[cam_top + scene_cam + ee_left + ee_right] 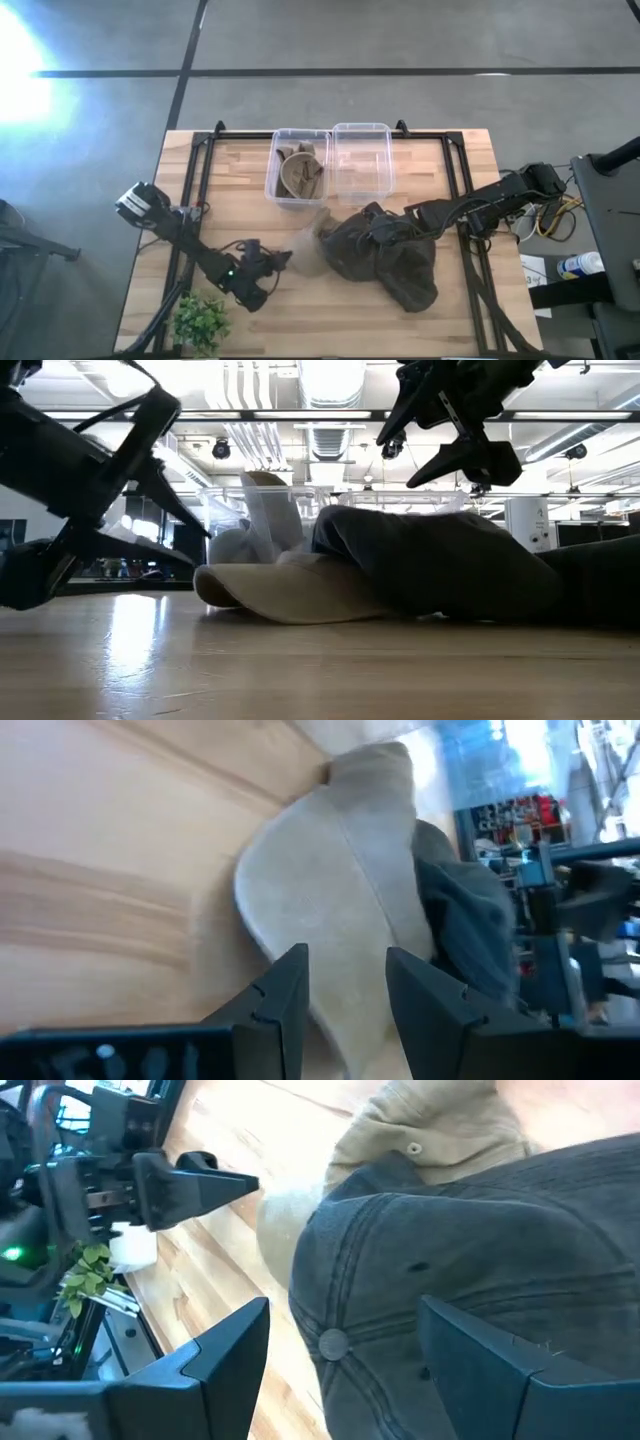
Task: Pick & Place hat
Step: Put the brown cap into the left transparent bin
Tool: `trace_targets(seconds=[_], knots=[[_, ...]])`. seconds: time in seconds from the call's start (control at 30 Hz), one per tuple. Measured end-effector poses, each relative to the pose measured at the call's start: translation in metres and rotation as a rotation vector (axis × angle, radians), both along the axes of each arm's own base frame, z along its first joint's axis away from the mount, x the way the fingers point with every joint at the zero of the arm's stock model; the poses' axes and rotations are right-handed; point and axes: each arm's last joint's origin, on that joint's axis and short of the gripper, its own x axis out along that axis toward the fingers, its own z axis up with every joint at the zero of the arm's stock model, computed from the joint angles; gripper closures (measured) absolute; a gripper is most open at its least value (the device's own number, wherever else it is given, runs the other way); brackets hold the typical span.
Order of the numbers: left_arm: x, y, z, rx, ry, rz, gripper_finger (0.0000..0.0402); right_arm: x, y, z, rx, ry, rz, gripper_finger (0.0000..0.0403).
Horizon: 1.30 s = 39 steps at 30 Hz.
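Note:
A beige cap (pixel 308 252) lies brim down on the wooden table, its crown leaning against a heap of dark grey caps (pixel 395 262). My left gripper (pixel 283 260) is open on the table's left side of the beige cap. In the left wrist view the cap's brim (pixel 330 890) lies just ahead of my left gripper (pixel 345 970); I see no touch. My right gripper (pixel 385 232) is open and hovers above the grey heap. In its wrist view the fingers of my right gripper (pixel 345 1350) stand wide over a grey cap (pixel 480 1230).
Two clear plastic bins stand at the table's far middle: the left bin (pixel 271 170) holds an olive hat, and the right bin (pixel 389 160) beside it shows nothing inside. A small green plant (pixel 200 318) sits at the near left corner. Black frame rails (pixel 462 200) run along both sides.

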Motion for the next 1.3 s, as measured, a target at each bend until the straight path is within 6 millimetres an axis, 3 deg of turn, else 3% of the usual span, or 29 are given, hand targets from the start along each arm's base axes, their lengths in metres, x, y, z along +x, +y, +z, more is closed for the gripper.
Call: trace_targets(seconds=[0.2, 0.33, 0.47, 0.77, 1.0, 1.3], knots=[[0.012, 0.004, 0.005, 0.024, -0.027, -0.019, 0.0274, -0.001, 0.001, -0.001, 0.032, 0.017, 0.03, 0.0156], [0.013, 0.002, 0.003, 0.005, 0.091, -0.179, 0.0274, -0.001, 0.002, -0.001, 0.042, 0.021, 0.037, 0.0156], [0.004, -0.009, 0.012, -0.011, 0.115, -0.295, 0.0274, -0.001, 0.002, -0.001, 0.03, 0.019, 0.031, 0.0156], [-0.019, -0.028, 0.047, 0.008, -0.008, -0.366, 0.0274, 0.001, 0.003, 0.001, -0.043, -0.011, 0.101, 0.0156], [-0.023, -0.047, 0.017, -0.289, 0.098, -0.417, 0.0274, 0.016, 0.008, -0.028, 0.017, 0.067, 0.127, 0.0156], [-0.01, -0.036, -0.006, -0.23, 0.007, -0.166, 0.0273, 0.032, 0.01, -0.046, 0.005, 0.112, 0.119, 0.0156]])
